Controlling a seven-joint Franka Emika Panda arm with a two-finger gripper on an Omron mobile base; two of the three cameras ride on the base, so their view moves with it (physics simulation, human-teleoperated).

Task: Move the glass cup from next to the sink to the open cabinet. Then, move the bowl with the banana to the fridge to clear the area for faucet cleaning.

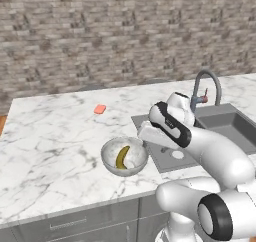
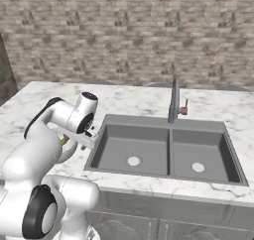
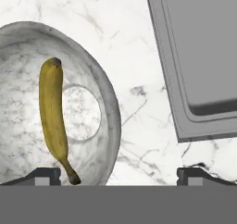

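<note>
The tool (image 3: 118, 174) hangs well above the surface (image 1: 50, 136) with its tips spread wide and nothing between them, over the strip between the bowl (image 3: 107, 107) and the sink (image 3: 194, 56) — the bowl's near rim lies inside the left tip, so the bowl sits off to the tool's left, on the side away from the sink. The banana (image 3: 53, 116) lies in the bowl, its long axis running roughly along the sink's edge. No glass cup can be made out beside the sink, so the bowl looks like the step in hand — a small shift away from the sink should set the tips astride the rim.
</note>
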